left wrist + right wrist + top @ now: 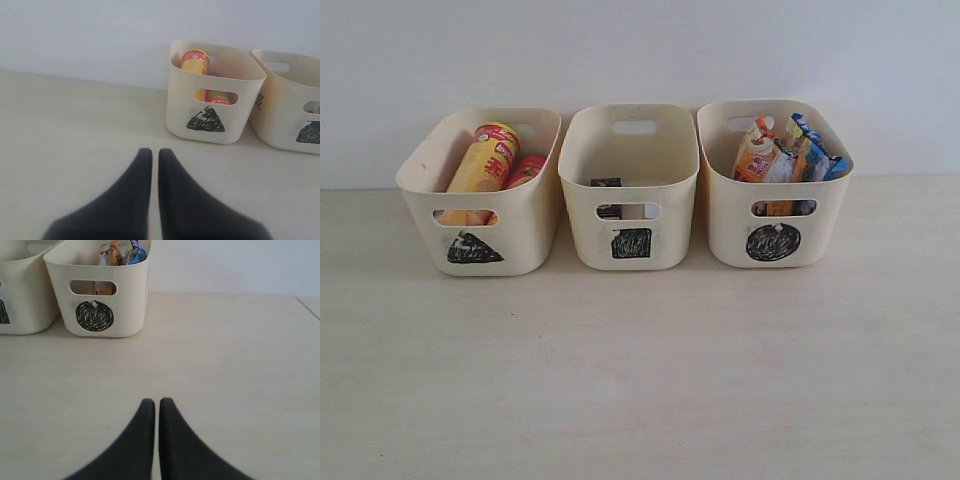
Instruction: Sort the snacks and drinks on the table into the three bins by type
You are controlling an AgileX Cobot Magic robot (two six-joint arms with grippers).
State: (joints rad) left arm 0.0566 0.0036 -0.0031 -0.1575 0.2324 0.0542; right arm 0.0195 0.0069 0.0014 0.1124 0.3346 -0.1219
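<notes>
Bins [628,112] number three, all cream plastic with handle slots, standing close together in a row at the far side of the table [640,380]. The left bin [525,225] bears a black scribbled triangle [473,249] on its front, the middle bin [585,235] a square [631,243], and the right bin [725,225] a circle [773,241].

Tubes number two, both in the left bin. A yellow tube [485,165] lies tilted, and a red tube [525,168] sits just beside it on the right, lower down. Only one carton is in view: a dark carton [607,184] sits low in the middle bin against its near wall, partly showing through the handle slot. The rest of that bin's floor is hidden. Bags number two, both standing in the right bin and poking over its rim. An orange bag [757,155] is on the left and a blue bag [815,150] on the right, pressed together.

Grippers number two. The left gripper [155,155] is clenched, its dark fingers nearly together with nothing between them, over bare table on the near side of the left bin. The right gripper [157,405] is likewise clenched on nothing, over bare table on the near side of the right bin and well apart from it.

The table is pale and matte with a faint wood grain. Behind the bins rises a plain white wall [640,50].
</notes>
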